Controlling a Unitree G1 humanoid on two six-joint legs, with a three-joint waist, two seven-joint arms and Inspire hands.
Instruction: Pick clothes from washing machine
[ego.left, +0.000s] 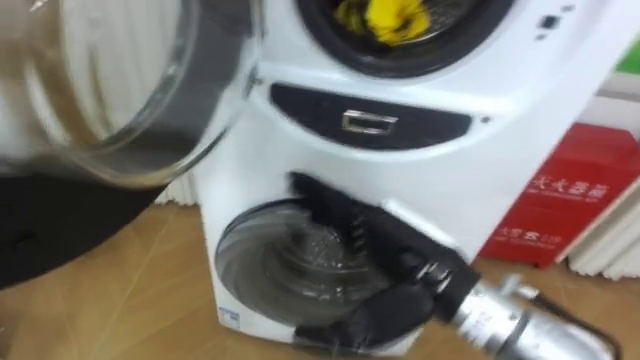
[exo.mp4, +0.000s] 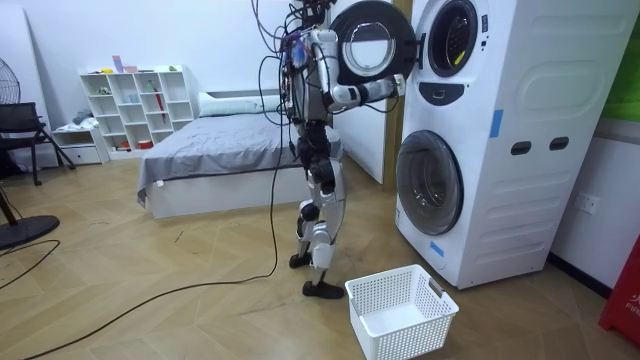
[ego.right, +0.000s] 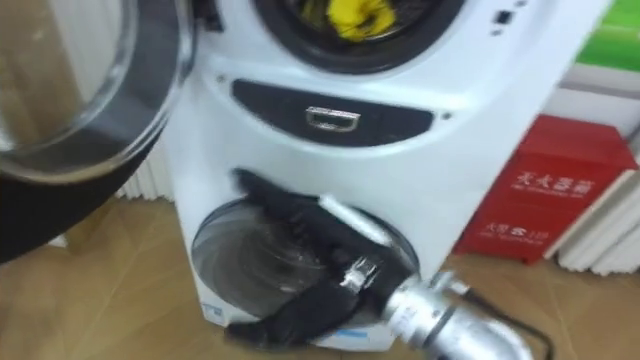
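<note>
One bundle to fetch: yellow clothes (ego.left: 395, 18), bunched in the mouth of the upper drum (ego.left: 325, 40), right at the top edge of the eye views.
Right hand (ego.left: 390, 260): here it is, seen against the glass of the lower door (ego.left: 260, 270) of the washing machine (exo.mp4: 480, 130). Its fingers are straight, the thumb is apart, and it holds nothing.
Which way to go: up! The clothes lie above the hand, almost straight over it, past the dark control panel (ego.left: 370, 120).
Hand's long axis: slanting from lower right to upper left, fingertips aimed at the machine's front rather than into the drum.
Clothes' axis: a crumpled wad, with no clear long side that I can make out.
Upper door (ego.left: 120, 80): swung wide to the robot's left, so the opening is unblocked.
Nearer arm: the right, by my reckoning. It comes in from the lower right and looks to need mostly a lift.
Landing spot: the white basket (exo.mp4: 400, 312) is on the floor near the robot's feet, in front of the machine.
</note>
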